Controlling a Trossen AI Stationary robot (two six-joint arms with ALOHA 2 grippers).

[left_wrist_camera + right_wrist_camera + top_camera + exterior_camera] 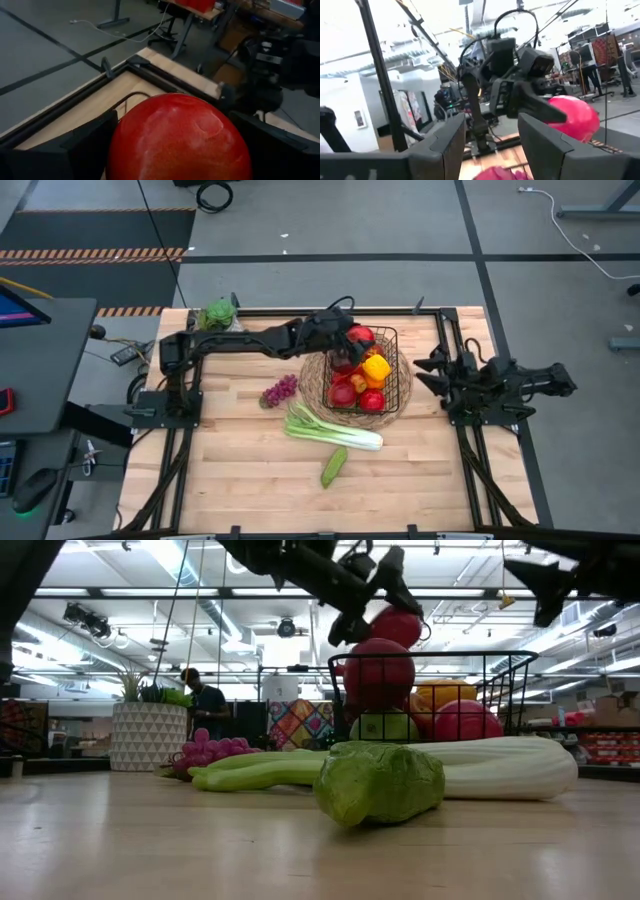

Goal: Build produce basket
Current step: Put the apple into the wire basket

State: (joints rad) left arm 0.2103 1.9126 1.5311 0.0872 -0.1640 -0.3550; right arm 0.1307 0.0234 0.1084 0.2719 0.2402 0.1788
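While the right gripper [425, 372] is partly closed and empty, the left gripper [352, 338] clamps a red apple [359, 335] between its fingers [82, 150] above the basket [400, 395].

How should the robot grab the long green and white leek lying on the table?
Best guess: take the leek at its middle, coming straight down from above, with the tool's fingers closing across its narrow width. It lies flat and long on the table, clear on top, with the cucumber a little apart.
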